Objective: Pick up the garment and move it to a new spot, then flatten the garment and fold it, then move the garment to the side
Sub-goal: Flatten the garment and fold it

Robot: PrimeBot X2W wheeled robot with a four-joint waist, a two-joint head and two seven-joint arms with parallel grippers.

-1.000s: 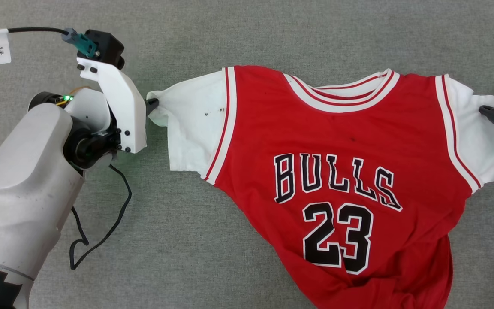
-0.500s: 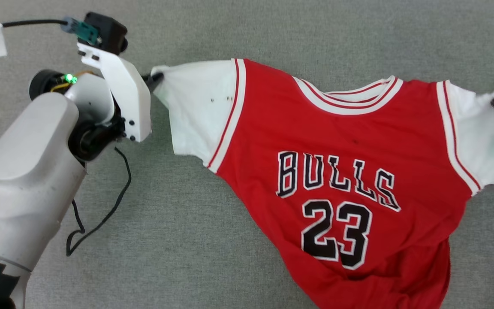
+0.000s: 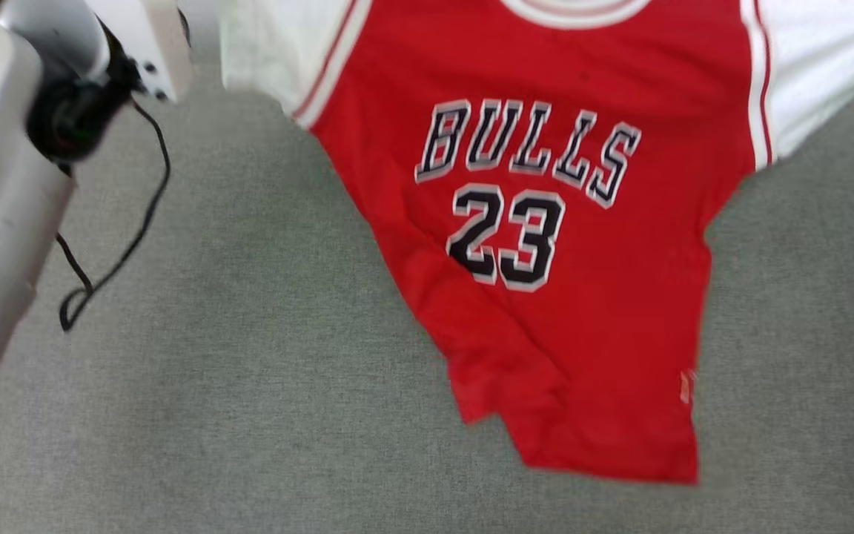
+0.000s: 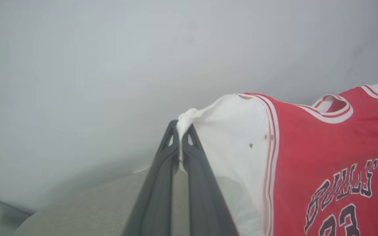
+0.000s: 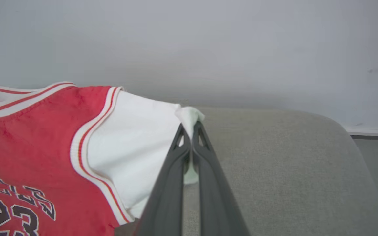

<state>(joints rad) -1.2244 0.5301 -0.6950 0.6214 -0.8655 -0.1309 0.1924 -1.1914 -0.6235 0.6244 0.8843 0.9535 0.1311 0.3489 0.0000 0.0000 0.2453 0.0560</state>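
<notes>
The left gripper (image 4: 179, 139) was closed on one white sleeve tip, the garment (image 4: 323, 147) running off toward 3 o'clock in its wrist view. The right gripper (image 5: 190, 137) was clamped on the other sleeve tip, cloth lying toward 9 o'clock. In the head view the garment hung spread between them over the grey surface (image 3: 249, 415), collar at 12, hem at 6 o'clock; hem contact could not be determined.
</notes>
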